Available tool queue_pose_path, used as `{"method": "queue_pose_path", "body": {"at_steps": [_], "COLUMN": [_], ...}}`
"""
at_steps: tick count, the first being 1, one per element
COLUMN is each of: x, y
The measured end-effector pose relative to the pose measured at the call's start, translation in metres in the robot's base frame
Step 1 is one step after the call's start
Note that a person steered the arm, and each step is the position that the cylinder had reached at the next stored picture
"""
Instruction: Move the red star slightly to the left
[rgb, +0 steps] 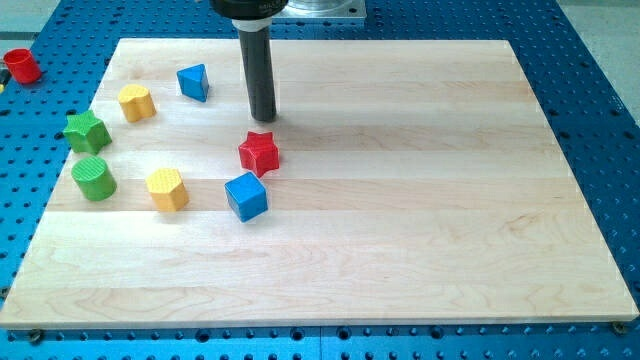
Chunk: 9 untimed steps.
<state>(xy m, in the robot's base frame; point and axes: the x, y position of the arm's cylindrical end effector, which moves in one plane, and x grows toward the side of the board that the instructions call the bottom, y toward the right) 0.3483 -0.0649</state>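
My tip (262, 117) rests on the wooden worktop (420, 200), just above the red star (259, 152) in the view, apart from it by a small gap. There are no jaws on this rig – only the straight rod, so nothing is clenched or released.

The red star lies a bit left of the board's centre, w/ the blue cube (246, 196) just beside it, below and slightly left; I cannot tell if they touch. Other blocks form a loose arc on the view's left: blue triangle (194, 82), yellow block (136, 102), green star (86, 131), green cylinder (94, 178), second yellow block (167, 188). A red cup (22, 66) sits off the board at the upper left.

Progress, as I judge: the push is not begun yet. The tip is at the star's top side, not at its right side – to push it left, the tip should prob. go around to the view's right of the star first, then make a short move leftward. The space left of the star looks free, so the risk is mainly pushing too far, or nudging the blue cube.
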Motion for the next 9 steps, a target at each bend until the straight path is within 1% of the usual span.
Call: {"method": "queue_pose_path", "body": {"at_steps": [1,2,3,4,5,6,7,8,9], "x": [0.007,0.032,0.071,0.103,0.103,0.096,0.089,0.077,0.128], "y": [0.018,0.054,0.088,0.101,0.070,0.019,0.002,0.000,0.100]}}
